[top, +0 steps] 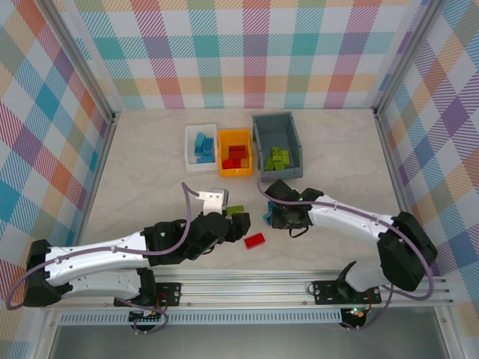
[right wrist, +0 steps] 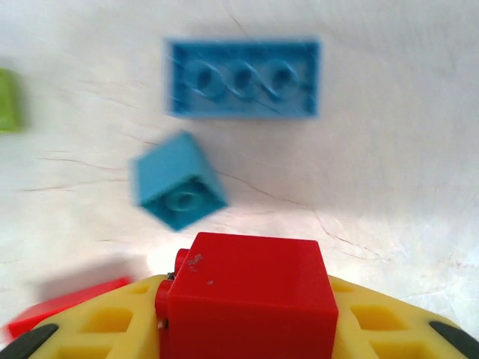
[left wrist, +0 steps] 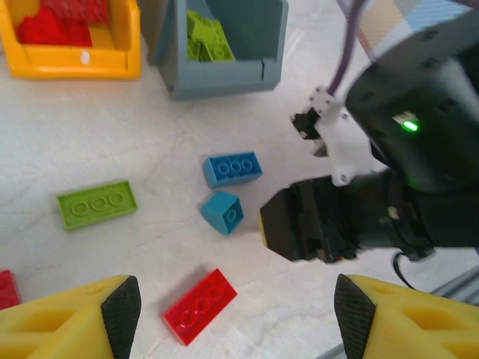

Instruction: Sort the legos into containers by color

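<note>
Right gripper (right wrist: 245, 335) has its yellow fingers closed in on a red cube brick (right wrist: 247, 288), which sits clamped between them over the pale table (top: 337, 149). Just ahead of it on the table lie a blue three-stud brick (right wrist: 243, 78) and a small blue sloped brick (right wrist: 178, 179), near each other but not touching. Left gripper (left wrist: 236, 314) stands wide apart with nothing between its fingers, close to a flat red brick (left wrist: 200, 305). A lime green three-stud brick (left wrist: 97, 204) lies further left. At the far side, three bins stand side by side: the white bin (top: 200, 167) holds blue bricks, the orange bin (top: 235, 173) red ones, and the slate-grey bin (top: 277, 129) green ones.
</note>
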Robot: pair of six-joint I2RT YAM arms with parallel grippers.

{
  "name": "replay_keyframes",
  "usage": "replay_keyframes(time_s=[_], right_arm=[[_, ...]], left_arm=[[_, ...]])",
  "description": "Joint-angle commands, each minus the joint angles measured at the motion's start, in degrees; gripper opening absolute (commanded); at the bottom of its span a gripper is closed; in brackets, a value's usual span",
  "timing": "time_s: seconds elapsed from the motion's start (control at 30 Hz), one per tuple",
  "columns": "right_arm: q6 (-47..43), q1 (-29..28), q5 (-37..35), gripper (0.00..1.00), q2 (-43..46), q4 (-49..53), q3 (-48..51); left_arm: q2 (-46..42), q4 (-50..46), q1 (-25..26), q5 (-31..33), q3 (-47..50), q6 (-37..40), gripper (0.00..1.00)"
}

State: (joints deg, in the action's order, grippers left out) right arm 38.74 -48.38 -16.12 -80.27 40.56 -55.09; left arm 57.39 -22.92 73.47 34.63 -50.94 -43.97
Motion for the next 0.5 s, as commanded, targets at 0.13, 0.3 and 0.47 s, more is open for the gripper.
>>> replay_keyframes(time_s=[0.13,0.3,0.47], right_arm=[[-9.79,-0.70,-2.37,0.38,-15.92,1.05,-26.42],[-13.38,3.39,0.00,0.38,-31.22,1.74,-46.62],[-16.18,7.15,1.46,0.38,-47.21,8.10,-69.40]], left_arm=[[0.06,-6.40,-7.71,3.37,-10.50,4.02,0.76],[2.36,-4.43,-20.11,-9.44,-13.02,5.24,0.76],[4.94,-0.84,-27.02,-15.55,-12.91,6.74,0.76]])
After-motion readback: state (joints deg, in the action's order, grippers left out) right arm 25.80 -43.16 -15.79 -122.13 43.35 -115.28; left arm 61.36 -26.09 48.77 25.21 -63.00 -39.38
